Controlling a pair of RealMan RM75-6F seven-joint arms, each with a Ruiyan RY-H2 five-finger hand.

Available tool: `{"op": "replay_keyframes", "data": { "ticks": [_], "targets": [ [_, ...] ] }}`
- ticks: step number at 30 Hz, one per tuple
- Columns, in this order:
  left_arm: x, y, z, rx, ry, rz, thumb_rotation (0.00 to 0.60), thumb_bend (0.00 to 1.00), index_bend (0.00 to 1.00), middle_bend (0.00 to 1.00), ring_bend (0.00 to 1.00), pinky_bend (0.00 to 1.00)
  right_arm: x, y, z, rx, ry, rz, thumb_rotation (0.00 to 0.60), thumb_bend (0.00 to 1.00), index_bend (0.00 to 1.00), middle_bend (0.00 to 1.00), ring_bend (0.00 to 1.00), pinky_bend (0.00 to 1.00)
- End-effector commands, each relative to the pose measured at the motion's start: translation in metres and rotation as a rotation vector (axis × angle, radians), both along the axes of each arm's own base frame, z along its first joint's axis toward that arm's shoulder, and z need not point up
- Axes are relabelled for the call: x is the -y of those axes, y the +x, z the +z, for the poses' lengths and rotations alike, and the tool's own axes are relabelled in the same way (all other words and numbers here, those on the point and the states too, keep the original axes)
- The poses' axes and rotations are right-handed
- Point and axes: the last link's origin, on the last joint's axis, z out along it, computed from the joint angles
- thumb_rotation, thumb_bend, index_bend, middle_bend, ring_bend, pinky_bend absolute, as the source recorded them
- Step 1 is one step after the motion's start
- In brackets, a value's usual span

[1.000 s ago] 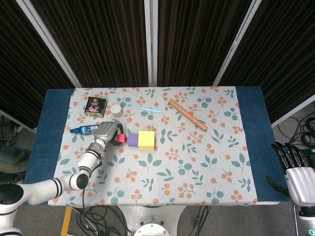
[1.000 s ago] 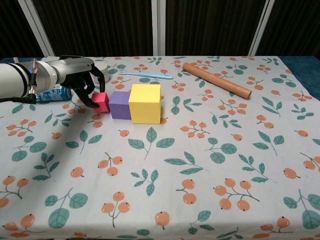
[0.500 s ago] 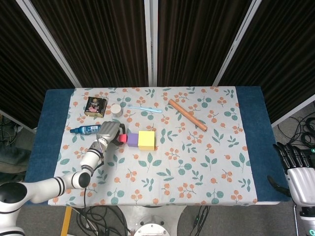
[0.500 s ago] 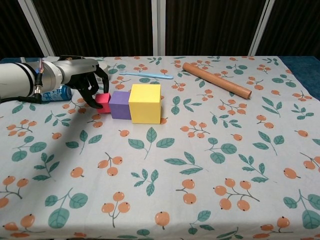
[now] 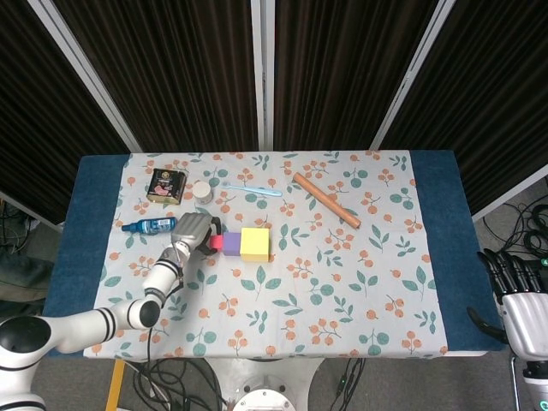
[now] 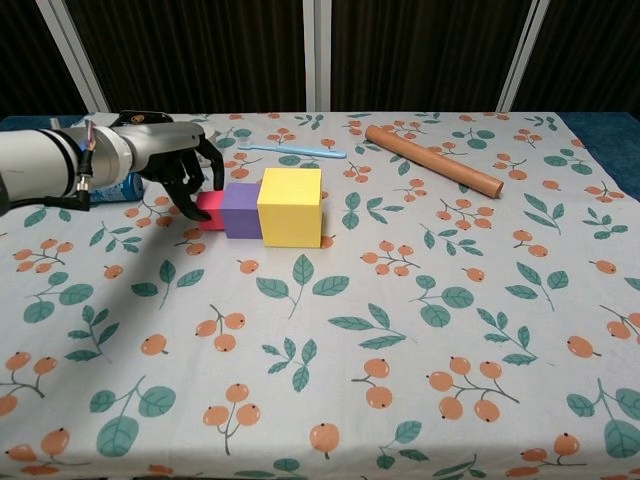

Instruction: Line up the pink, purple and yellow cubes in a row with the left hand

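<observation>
The pink cube (image 6: 210, 210) (image 5: 217, 243), the purple cube (image 6: 240, 210) (image 5: 231, 244) and the larger yellow cube (image 6: 290, 206) (image 5: 255, 244) stand side by side on the floral cloth, left of centre, touching one another. My left hand (image 6: 178, 168) (image 5: 192, 231) is at the left end of the row, its fingers pressing against the pink cube. The hand hides part of the pink cube. My right hand (image 5: 519, 296) hangs beyond the table's right edge, fingers apart, holding nothing.
A wooden rod (image 6: 432, 159) lies diagonally at the back right. A light blue toothbrush (image 6: 292, 150) lies behind the cubes. A blue bottle (image 5: 147, 225), a dark tin (image 5: 166, 184) and a small white cup (image 5: 202, 190) sit at the back left, close to my left arm.
My left hand has moved right, pushing the pink cube, which now sits against the purple cube. The right hand has stayed put.
</observation>
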Motion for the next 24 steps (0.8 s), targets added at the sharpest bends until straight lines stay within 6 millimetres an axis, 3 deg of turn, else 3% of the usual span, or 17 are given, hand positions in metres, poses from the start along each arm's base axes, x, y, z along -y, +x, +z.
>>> {"op": "replay_keyframes", "data": {
  "ticks": [1, 13, 19, 24],
  "targets": [
    [0.0, 0.0, 0.0, -0.001, -0.001, 0.0, 0.6, 0.26, 0.51, 0.9, 0.93, 1.0, 0.0, 0.0, 0.0, 0.0, 0.0, -0.001, 0.6, 0.16, 0.0, 0.04, 0.0, 0.07],
    [0.01, -0.003, 0.009, 0.0, 0.0, -0.015, 0.6, 0.26, 0.35, 0.88, 0.92, 1.0, 0.0, 0.001, 0.001, 0.002, -0.002, 0.007, 0.6, 0.16, 0.0, 0.04, 0.0, 0.07],
    [0.013, -0.013, 0.026, -0.045, 0.049, -0.057, 0.6, 0.27, 0.32, 0.87, 0.92, 1.0, 0.001, 0.003, 0.0, 0.003, 0.003, 0.019, 0.6, 0.16, 0.0, 0.04, 0.0, 0.07],
    [0.011, -0.021, 0.024, -0.077, 0.082, -0.062, 0.6, 0.26, 0.29, 0.87, 0.91, 0.99, 0.001, 0.004, -0.001, 0.004, 0.007, 0.026, 0.6, 0.16, 0.0, 0.04, 0.0, 0.07]
  ]
}}
